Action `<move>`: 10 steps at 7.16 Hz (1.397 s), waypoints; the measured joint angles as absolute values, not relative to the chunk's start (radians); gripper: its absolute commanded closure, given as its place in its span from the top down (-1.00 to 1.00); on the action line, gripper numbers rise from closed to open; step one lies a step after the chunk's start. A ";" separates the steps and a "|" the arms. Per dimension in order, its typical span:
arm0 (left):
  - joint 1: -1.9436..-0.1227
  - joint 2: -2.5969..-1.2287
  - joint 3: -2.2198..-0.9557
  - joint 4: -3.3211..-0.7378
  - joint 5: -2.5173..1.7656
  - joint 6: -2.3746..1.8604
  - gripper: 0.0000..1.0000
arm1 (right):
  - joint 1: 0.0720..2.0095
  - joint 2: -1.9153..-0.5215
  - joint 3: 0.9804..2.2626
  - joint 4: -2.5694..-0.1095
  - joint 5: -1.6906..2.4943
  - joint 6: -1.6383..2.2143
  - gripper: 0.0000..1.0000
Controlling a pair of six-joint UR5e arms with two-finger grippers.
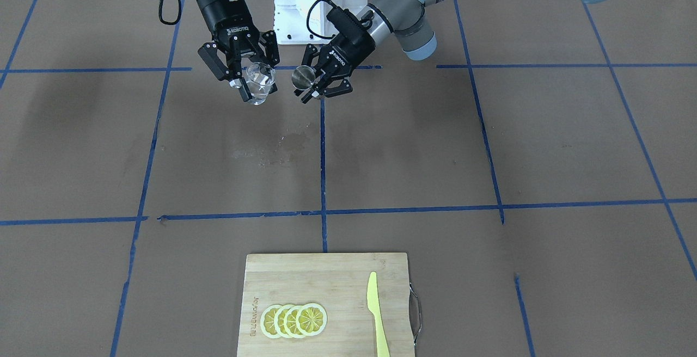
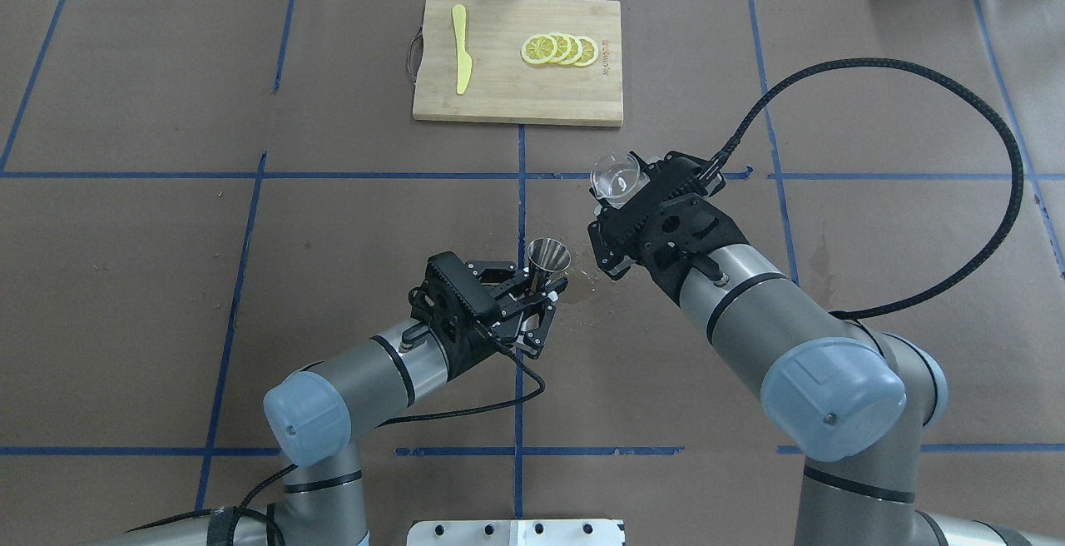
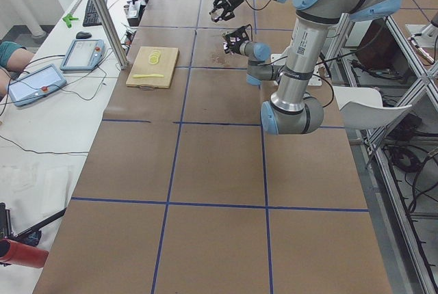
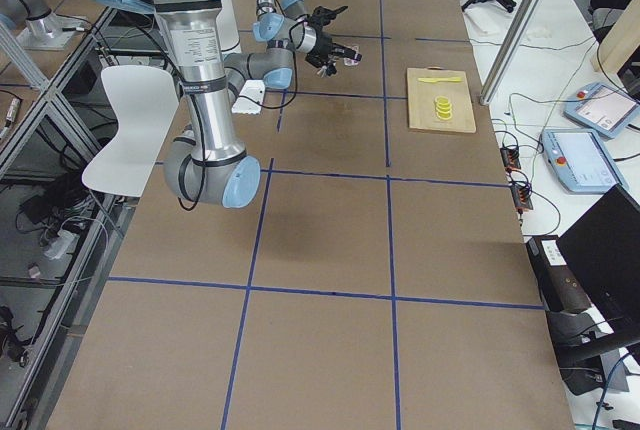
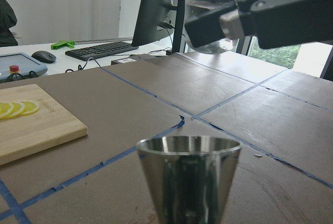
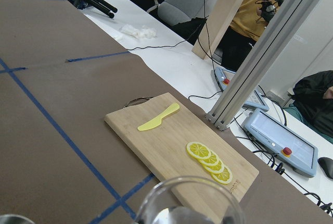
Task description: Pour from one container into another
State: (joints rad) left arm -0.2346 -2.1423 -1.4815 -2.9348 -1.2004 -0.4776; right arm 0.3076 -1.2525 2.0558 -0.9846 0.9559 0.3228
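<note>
Brown table (image 2: 166, 280); clear roundish glass cup (image 2: 616, 176), shiny conical jigger (image 2: 548, 256).

The cup (image 2: 616, 176) is hanging right of and beyond the jigger (image 2: 548, 256); farther off, the board (image 2: 516, 96) is carrying a knife (image 2: 460, 51) left of lemon slices (image 2: 559, 49).

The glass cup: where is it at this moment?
The glass cup is right of centre in the overhead view, held above the table in the right pincer, beyond and right of the jigger.
</note>
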 measured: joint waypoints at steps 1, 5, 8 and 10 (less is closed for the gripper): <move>-0.246 -2.149 -1.478 -2.935 -1.207 -0.471 -1.00 | 0.309 -1.251 2.058 -1.000 0.957 0.300 -1.00; -0.275 -2.167 -1.452 -2.934 -1.223 -0.468 -1.00 | 0.310 -1.257 2.063 -1.033 0.957 0.235 -1.00; -0.276 -2.196 -1.409 -2.935 -1.223 -0.468 -1.00 | 0.310 -1.252 2.063 -1.050 0.954 0.225 -1.00; -0.275 -2.219 -1.397 -2.933 -1.222 -0.468 -1.00 | 0.308 -1.248 2.060 -1.072 0.950 0.218 -1.00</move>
State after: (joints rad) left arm -0.2753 -2.2191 -1.3970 -2.9335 -1.2222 -0.4682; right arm 0.3076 -1.2480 2.0595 -1.0724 0.9496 0.2177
